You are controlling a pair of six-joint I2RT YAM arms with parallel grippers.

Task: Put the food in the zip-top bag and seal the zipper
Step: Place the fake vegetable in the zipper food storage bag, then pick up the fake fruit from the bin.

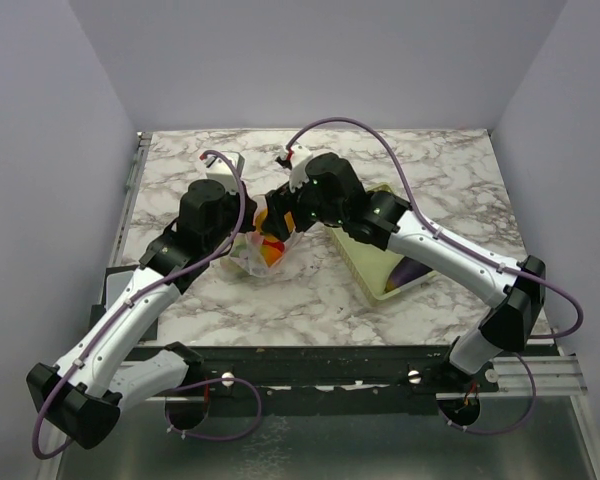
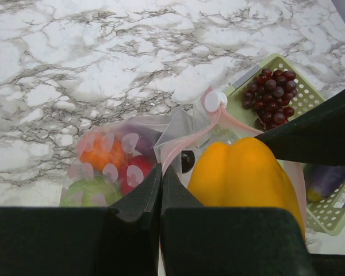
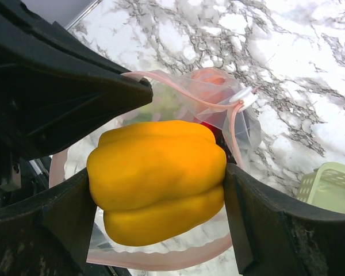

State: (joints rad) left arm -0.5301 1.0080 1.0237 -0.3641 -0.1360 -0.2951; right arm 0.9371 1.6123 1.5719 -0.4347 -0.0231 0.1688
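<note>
Lower the yellow pepper point(image 3: 158, 178) straight down into the mouth of the zip-top bag point(image 1: 265, 262), keeping the right jaws clamped on its two flanks until well below the zipper point(image 3: 184, 95); a close fit by the look of it, so go slowly and centred. Hold the left jaws as now, pinched shut on the near lip of the bag with the pink strip caught between them, and lift that lip a little to keep the mouth gaping. Steer clear of the white slider tab point(image 2: 214, 100) at the far end of the strip, and avoid dragging film inward with the pepper. Let go only once resting on the orange point(image 2: 102, 154), red point(image 2: 139, 168) and green point(image 2: 86, 191) pieces already inside, then withdraw upward without snagging the rim. Expect the thin plastic to slump when released. Lies near the middle of the counter point(image 1: 430, 170), between the two arms and just left of the yellow-green basket point(image 1: 365, 262): clear, crinkled, soft-walled, pink strip looping round the pepper in the right wrist view. Left to fetch from the basket: dark grapes point(image 2: 270, 95) and purple eggplant point(image 2: 322, 181)
</note>
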